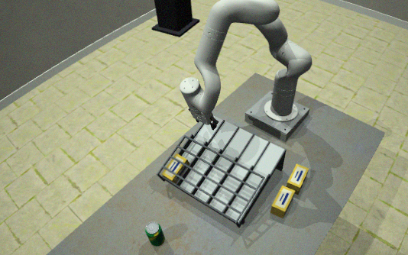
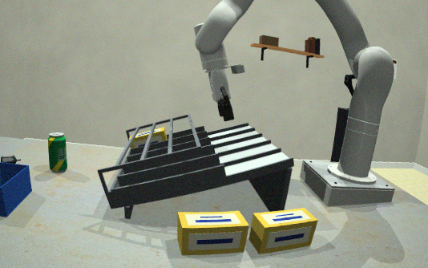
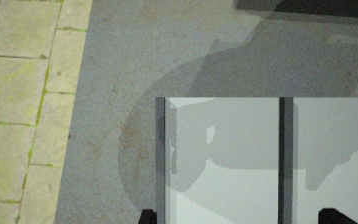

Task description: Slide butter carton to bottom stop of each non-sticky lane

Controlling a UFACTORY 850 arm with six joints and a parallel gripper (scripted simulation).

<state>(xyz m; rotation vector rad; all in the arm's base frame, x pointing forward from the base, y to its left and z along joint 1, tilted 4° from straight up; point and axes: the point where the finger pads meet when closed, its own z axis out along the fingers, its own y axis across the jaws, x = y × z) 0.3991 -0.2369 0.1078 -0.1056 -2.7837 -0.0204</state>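
The sloped shelf [image 1: 269, 153] [image 2: 169, 188] [image 3: 246, 192] has five pale lanes between dark dividers, with a dark wire frame over their lower part. One yellow butter carton [image 1: 174, 167] [image 2: 147, 136] lies at the bottom stop of the leftmost lane in the top view, under the frame. A second carton [image 1: 298, 178] [image 2: 283, 230] and a third carton [image 1: 283, 201] [image 2: 212, 233] stand beside the shelf. No carton shows in the other four lanes. My gripper [image 1: 214, 124] [image 2: 228, 117] [image 3: 238, 216] is open and empty above the upper end of the leftmost lane. Stickiness does not show.
A green can [image 1: 155, 234] [image 2: 58, 152] stands beyond the shelf's low end. A blue open box [image 2: 14, 194] and a small dark object [image 2: 9, 159] are near it. The wire frame bars cover the lower lanes. The robot's base is beyond the shelf's high end.
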